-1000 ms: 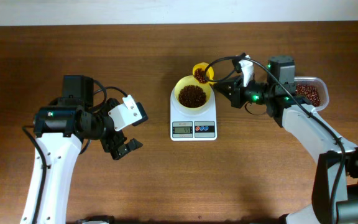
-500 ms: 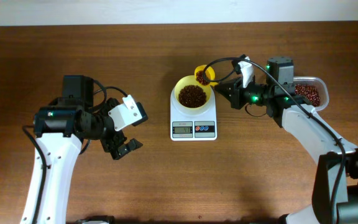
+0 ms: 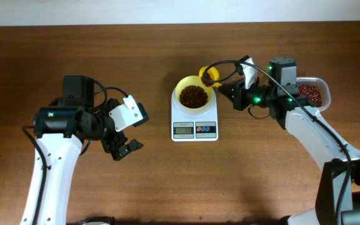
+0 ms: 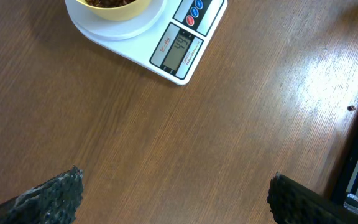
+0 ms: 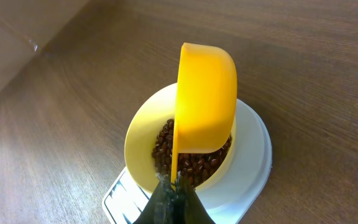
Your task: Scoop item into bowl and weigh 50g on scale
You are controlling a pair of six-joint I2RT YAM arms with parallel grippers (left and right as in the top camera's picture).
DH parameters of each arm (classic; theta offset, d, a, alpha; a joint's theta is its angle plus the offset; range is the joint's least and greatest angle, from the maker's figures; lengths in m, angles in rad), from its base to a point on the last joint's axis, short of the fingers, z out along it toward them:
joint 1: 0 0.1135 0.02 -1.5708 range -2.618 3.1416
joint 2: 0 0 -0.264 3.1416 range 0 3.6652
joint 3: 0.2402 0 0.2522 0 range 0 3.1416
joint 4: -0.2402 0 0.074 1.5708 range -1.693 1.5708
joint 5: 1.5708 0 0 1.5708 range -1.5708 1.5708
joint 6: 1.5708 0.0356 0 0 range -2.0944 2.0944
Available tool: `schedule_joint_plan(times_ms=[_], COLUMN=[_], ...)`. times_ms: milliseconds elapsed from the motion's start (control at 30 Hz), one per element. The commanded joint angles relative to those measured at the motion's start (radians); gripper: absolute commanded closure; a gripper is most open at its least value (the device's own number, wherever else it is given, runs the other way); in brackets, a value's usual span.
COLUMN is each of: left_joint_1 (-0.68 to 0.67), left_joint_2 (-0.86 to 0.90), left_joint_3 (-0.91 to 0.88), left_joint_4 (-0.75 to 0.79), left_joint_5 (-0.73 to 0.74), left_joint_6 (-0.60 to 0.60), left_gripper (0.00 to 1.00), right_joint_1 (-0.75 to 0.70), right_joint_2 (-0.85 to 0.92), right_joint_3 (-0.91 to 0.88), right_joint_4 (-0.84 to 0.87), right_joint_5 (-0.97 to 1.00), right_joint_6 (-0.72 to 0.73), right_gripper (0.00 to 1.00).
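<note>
The pale-yellow bowl [image 3: 194,94] stands on the white scale [image 3: 194,122] and holds dark red-brown beans [image 3: 193,96]. My right gripper [image 3: 225,87] is shut on the handle of a small yellow scoop [image 3: 207,75], tipped on its side over the bowl's far right rim. In the right wrist view the scoop [image 5: 205,99] hangs over the bowl [image 5: 143,138] and beans [image 5: 194,163], my fingers [image 5: 174,186] pinching its handle. My left gripper [image 3: 125,147] is open and empty over bare table left of the scale. The left wrist view shows the scale [image 4: 173,48] reading 49.
A clear plastic tub [image 3: 311,94] with more beans sits at the far right behind my right arm. The wooden table [image 3: 167,181] stretches around the scale.
My right gripper has rolled the scoop further onto its side over the bowl's rim; fewer beans show in it. The left arm has not moved.
</note>
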Motion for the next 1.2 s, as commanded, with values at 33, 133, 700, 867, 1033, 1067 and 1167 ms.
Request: schedule_joint_plan(times_ms=[33, 133, 700, 867, 1033, 1067, 1167], left_joint_1=[0.005, 0.005, 0.005, 0.005, 0.005, 0.005, 0.005], left_joint_2=[-0.004, -0.004, -0.004, -0.004, -0.004, -0.004, -0.004], left_joint_3=[-0.002, -0.002, -0.002, -0.002, -0.002, -0.002, -0.002], left_joint_4=[-0.002, -0.002, -0.002, -0.002, -0.002, -0.002, -0.002], left_joint_5=[0.018, 0.018, 0.018, 0.018, 0.018, 0.018, 0.018], left_joint_6=[0.009, 0.009, 0.009, 0.009, 0.009, 0.009, 0.009], left_gripper=[0.01, 0.01, 0.01, 0.01, 0.01, 0.01, 0.01], right_joint_1=[0.009, 0.023, 0.023, 0.022, -0.051, -0.083, -0.203], right_joint_2=[-0.058, -0.069, -0.071, -0.071, -0.071, -0.071, -0.071], right_joint_3=[0.008, 0.009, 0.010, 0.010, 0.010, 0.010, 0.010], right_joint_4=[0.011, -0.084, 0.011, 0.214, 0.252, 0.252, 0.252], right_joint_5=[-0.058, 0.106, -0.058, -0.176, -0.177, -0.187, -0.287], right_joint_6=[-0.007, -0.008, 0.134, 0.417, 0.473, 0.488, 0.491], right_gripper=[0.96, 0.96, 0.96, 0.96, 0.96, 0.96, 0.96])
